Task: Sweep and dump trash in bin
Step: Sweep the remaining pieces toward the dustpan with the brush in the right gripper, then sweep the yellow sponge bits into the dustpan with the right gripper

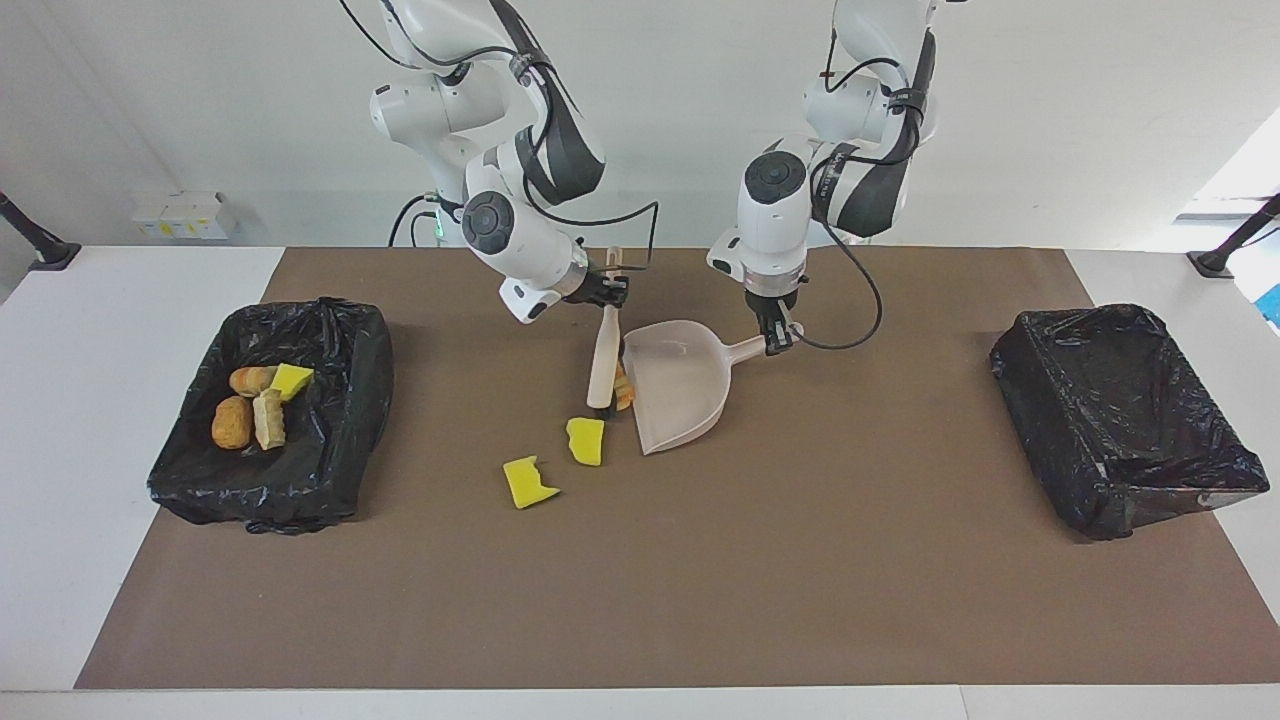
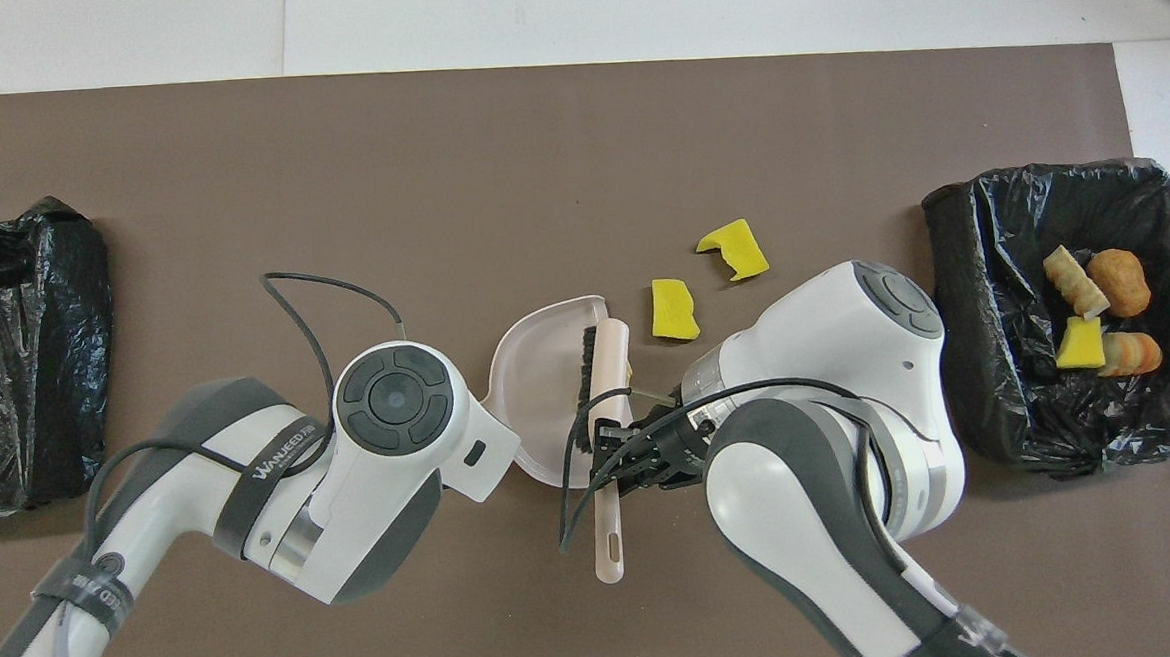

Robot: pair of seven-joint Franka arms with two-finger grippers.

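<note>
Yellow sponge chunks [image 1: 584,440] are what I've got left on the brown mat [image 1: 640,600], two of them lying apart from each other, farther from the robots than the brush head, plus an orange-brown lump [image 1: 625,390] wedged between the brush [image 1: 603,360] and the mouth of the dustpan [image 1: 680,395]. Four other scraps already sit in the black-lined bin [image 1: 330,330] at the right arm's end of the table (the bin [image 1: 1130,420] at the left arm's end looks empty). My guess is this stuff is featherlight and squishy, so it'll skid or bounce off the bristles rather than roll, and I wouldn't pinch it at all, just nudge it low and slow into the pan. Right gripper [image 1: 612,290] is clamped shut on the brush handle up near its end, with the two sponge bits just past the bristle end, nearest one close to the brush tip. Left gripper [image 1: 775,338] is closed on the dustpan's handle, the pan held up by it with its open edge facing the brush and the trash.
</note>
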